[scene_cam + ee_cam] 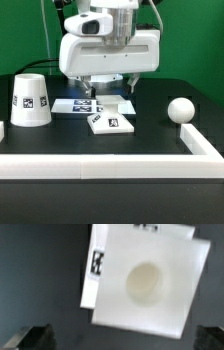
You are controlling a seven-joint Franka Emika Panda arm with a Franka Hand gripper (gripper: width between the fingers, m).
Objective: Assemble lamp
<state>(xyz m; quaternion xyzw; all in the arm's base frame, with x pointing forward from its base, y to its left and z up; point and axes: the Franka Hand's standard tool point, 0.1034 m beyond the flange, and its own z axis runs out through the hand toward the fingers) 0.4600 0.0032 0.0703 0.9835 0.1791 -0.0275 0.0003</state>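
The gripper (110, 90) hangs over the middle of the table with its jaws spread wide and nothing between them. In the wrist view both dark fingers (34, 337) stand apart at the frame's edge.

The shade (30, 100) stands wide end down, well apart toward the exterior view's left.

The base (110, 121) lies flat just below the gripper, beside the marker board (72, 105). The wrist view shows its round socket (145, 280) facing up and its edges slightly skewed to the finger line. Being square, it has no long axis. The likely move is a short descent with a small wrist turn.

The bulb (180, 110) rests toward the exterior view's right.
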